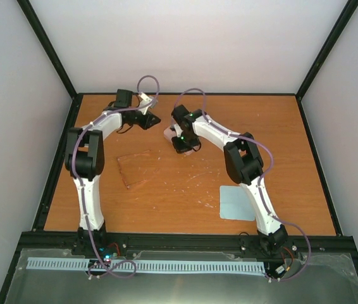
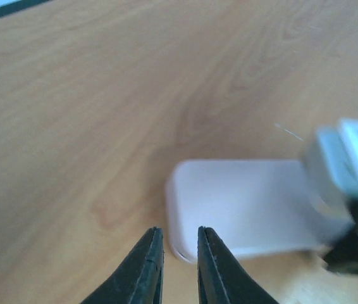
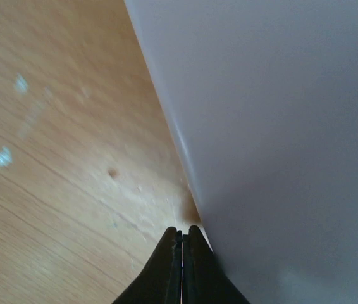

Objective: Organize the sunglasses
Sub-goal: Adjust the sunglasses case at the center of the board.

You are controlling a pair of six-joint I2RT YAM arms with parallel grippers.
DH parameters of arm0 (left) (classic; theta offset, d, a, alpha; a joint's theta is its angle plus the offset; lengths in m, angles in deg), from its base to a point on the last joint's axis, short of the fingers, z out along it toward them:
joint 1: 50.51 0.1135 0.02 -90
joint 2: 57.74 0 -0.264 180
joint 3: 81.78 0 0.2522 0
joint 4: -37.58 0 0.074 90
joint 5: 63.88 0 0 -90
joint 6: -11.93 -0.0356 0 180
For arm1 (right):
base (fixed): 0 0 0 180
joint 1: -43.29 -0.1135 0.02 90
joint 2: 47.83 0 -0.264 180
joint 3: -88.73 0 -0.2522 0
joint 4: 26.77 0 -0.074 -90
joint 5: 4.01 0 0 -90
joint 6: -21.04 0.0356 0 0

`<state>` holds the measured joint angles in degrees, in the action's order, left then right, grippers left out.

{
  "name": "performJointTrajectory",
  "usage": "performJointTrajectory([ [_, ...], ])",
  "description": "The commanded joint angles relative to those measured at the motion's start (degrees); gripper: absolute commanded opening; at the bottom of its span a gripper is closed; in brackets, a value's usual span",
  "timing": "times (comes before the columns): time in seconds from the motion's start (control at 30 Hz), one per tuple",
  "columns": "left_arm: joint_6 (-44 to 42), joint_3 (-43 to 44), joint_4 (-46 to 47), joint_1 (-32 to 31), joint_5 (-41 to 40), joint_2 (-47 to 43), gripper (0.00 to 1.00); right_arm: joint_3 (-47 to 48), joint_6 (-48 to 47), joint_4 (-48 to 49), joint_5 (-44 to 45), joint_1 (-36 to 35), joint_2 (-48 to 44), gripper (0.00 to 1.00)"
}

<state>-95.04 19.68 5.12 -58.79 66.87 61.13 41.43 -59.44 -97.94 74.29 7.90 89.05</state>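
- The sunglasses [image 1: 138, 168] lie flat on the worktop [image 1: 185, 190], left of its middle and about midway between the far and near edges. They are well apart from both pincers. They show only as a brownish patch close to the colour of the wood, so their detail is not clear.
- The pink case [image 1: 168, 133] sits toward the far edge, roughly midway between the left and right edges.
- The left gripper [image 1: 150, 119] hangs just left of the case. In the left wrist view its fingertips [image 2: 155, 235] stand a narrow gap apart with only bare wood between them, pointing at the rounded end of the case [image 2: 242, 206].
- The right gripper [image 1: 180, 144] is at the near side of the case. In the right wrist view its two fingers [image 3: 171, 235] are pressed together, holding nothing, right beside the edge of the case [image 3: 280, 126].
- A light blue cloth [image 1: 236, 202] lies flat toward the near right corner, partly under the right arm.
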Motion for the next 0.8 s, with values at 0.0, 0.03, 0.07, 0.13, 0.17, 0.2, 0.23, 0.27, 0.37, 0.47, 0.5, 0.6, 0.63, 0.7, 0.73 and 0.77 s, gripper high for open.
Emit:
performJointTrajectory([
  [0.0,1.5,12.4,-7.7,0.3,-1.8,8.1,0.18,-6.2,1.6,1.9,-1.3,-0.3,-4.9,0.04],
  [0.03,1.3,15.0,-9.2,0.1,-2.4,9.8,0.18,-6.9,1.8,1.9,-1.7,-0.3,-5.1,0.04],
  [0.07,0.9,17.4,-10.8,-0.1,-3.2,11.6,0.18,-7.6,2.1,2.1,-2.0,-0.2,-5.4,0.04],
  [0.13,-0.4,21.8,-14.2,-0.9,-4.9,14.8,0.19,-9.0,2.6,2.8,-1.3,-0.3,-5.9,0.04],
  [0.17,-0.9,23.4,-15.8,-1.5,-5.9,16.2,0.19,-9.4,2.8,2.9,-0.5,-0.2,-6.2,0.04],
  [0.2,-1.3,25.3,-17.1,-2.0,-6.6,17.8,0.19,-9.6,3.3,2.8,0.5,-0.2,-6.0,0.04],
  [0.23,-1.6,26.4,-18.2,-2.3,-7.1,18.7,0.19,-9.6,3.6,2.5,1.0,0.0,-5.9,0.04],
  [0.27,-1.8,27.2,-19.1,-2.8,-7.6,19.6,0.19,-9.7,4.0,2.3,1.8,0.2,-5.7,0.04],
  [0.37,-2.6,27.5,-21.0,-4.1,-8.5,21.0,0.19,-11.0,5.2,2.5,3.7,1.1,-6.1,0.04],
  [0.47,-3.2,26.7,-21.6,-5.6,-8.3,21.4,0.2,-12.9,6.1,2.9,5.0,2.5,-7.0,0.04],
  [0.5,-3.4,26.5,-21.8,-6.3,-8.2,21.4,0.2,-13.4,6.2,2.8,5.7,3.1,-7.2,0.04],
  [0.6,-4.8,25.4,-22.4,-8.5,-8.5,21.2,0.2,-14.9,6.4,2.8,8.3,4.6,-8.2,0.03],
  [0.63,-5.3,25.0,-22.7,-9.1,-8.6,21.1,0.2,-15.3,6.6,2.7,9.1,5.2,-8.5,0.03],
  [0.7,-5.6,24.1,-23.4,-9.9,-7.5,20.6,0.2,-16.0,6.8,2.8,10.7,6.5,-9.0,0.04],
  [0.73,-5.5,23.3,-23.7,-10.1,-6.7,20.2,0.19,-16.2,6.8,2.9,11.1,7.0,-9.2,0.04],
  [0.77,-5.6,22.3,-23.6,-10.2,-5.8,19.5,0.19,-16.2,6.8,2.9,11.8,7.6,-9.3,0.05],
])
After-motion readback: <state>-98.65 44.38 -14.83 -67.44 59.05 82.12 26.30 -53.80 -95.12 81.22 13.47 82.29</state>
